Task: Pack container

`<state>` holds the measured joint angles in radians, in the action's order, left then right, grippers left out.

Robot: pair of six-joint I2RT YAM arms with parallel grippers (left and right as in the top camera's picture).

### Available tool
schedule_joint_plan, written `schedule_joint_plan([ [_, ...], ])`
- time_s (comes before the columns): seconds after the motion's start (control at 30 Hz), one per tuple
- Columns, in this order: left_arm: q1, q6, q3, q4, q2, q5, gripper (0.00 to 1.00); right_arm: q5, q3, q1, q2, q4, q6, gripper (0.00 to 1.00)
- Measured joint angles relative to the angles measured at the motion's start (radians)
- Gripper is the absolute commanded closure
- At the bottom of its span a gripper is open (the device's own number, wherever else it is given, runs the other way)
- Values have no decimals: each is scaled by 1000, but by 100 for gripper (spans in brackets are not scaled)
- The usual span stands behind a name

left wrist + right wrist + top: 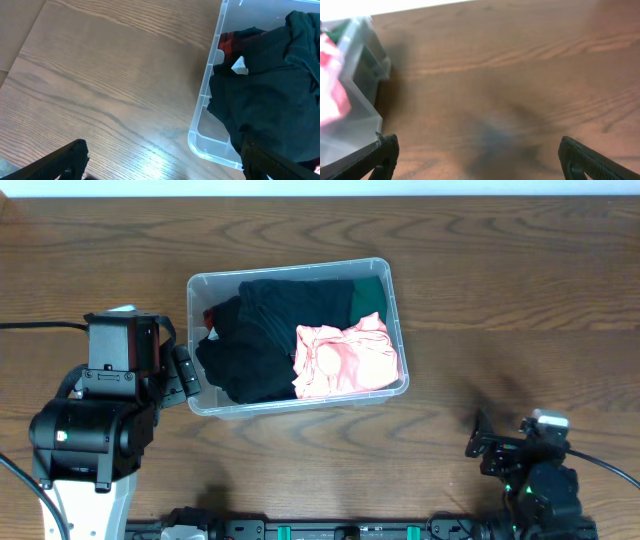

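Note:
The clear plastic container (pixel 290 271) stands mid-table. It holds a black garment (pixel 255 345), a pink garment (pixel 345 358), a green one (pixel 372 292) at the back right and a bit of red cloth (pixel 210 315) at the left wall. My left gripper (pixel 187 376) is open and empty, just outside the container's left wall. In the left wrist view the gripper (pixel 165 167) has the container's corner (pixel 199 140) ahead of it, with the black garment (pixel 270 95) and red cloth (pixel 229 42) inside. My right gripper (pixel 490 443) is open and empty, low at the front right.
The right wrist view shows bare wood in front of the open right gripper (pixel 480 162), with the container's wall (pixel 367 75) and the pink garment (pixel 331 82) at the far left. The arm bases stand along the table's front edge.

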<state>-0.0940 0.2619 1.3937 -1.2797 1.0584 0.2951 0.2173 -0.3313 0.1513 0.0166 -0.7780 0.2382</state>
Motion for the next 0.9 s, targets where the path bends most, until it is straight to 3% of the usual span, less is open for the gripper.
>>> schedule_joint_plan([
  [0.43,0,0,0,0,0,0,2,-17,155,0,0,59,19,1],
  [0.9,0,0,0,0,0,0,2,-42,161,0,0,71,22,1],
])
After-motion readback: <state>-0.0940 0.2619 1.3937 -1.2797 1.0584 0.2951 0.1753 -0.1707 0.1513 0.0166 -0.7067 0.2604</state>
